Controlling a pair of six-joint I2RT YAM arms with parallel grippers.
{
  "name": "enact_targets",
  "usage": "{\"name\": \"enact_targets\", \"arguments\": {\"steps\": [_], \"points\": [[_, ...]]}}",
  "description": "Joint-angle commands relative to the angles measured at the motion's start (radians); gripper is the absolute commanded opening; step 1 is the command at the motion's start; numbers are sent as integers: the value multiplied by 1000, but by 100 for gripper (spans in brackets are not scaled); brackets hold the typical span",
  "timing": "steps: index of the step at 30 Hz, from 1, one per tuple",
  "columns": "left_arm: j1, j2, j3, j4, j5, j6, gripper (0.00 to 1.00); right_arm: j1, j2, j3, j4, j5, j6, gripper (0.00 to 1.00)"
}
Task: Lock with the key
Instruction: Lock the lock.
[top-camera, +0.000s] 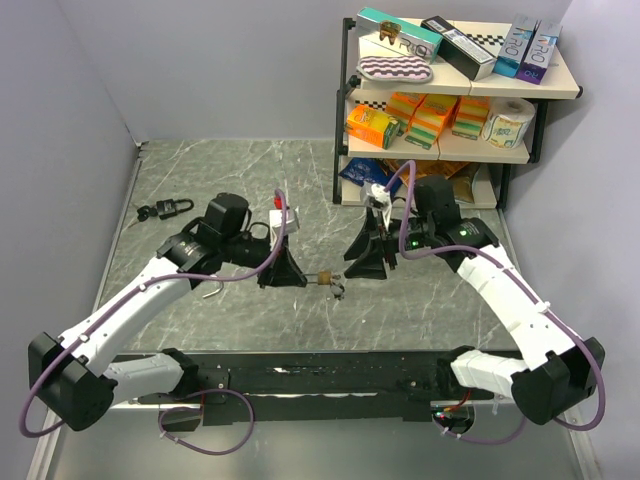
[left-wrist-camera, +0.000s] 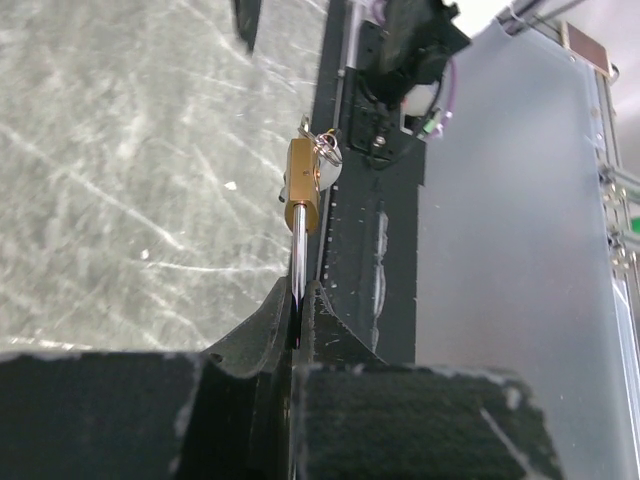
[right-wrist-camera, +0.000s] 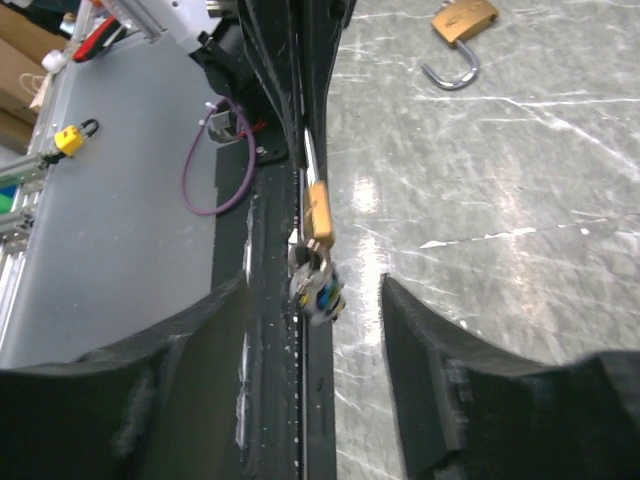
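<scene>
Padlock (left-wrist-camera: 301, 185), small and brass, juts out just beyond the left hand (left-wrist-camera: 297, 300), which is clamped on its silver shackle (left-wrist-camera: 298, 250); the right hand (right-wrist-camera: 312, 285), fingers apart, straddles the key bunch (right-wrist-camera: 318, 295) at the lock's far end and would best close squarely before turning.

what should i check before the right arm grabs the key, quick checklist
1. Left gripper shut on the padlock shackle: ok.
2. Right gripper open: ok.
3. Keys sit between the right fingers, seen from the right wrist: ok.
4. Key fully seated in the keyhole: cannot tell.
5. Shackle pushed home into the padlock body: cannot tell.
6. Spare padlock lies apart on the table, out of the way: ok.
</scene>
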Motion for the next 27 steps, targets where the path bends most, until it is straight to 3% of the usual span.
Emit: {"name": "enact_targets", "arguments": {"steps": [1, 5, 13, 20, 24, 27], "points": [[-43, -11, 42, 35, 49, 27, 1, 46, -9, 10, 0, -17, -16, 57], [-48, -14, 42, 41, 49, 19, 1, 80, 0, 7, -31, -3, -47, 49], [-49, -6, 48, 47, 58, 0, 1, 104, 32, 30, -143, 49, -186, 46], [-51, -3, 48, 58, 53, -21, 1, 112, 51, 33, -140, 66, -185, 39], [-51, 1, 48, 67, 53, -33, 1, 118, 43, 29, -132, 70, -185, 31], [-51, 6, 42, 69, 53, -39, 1, 118, 35, 23, -130, 76, -185, 12]]}}
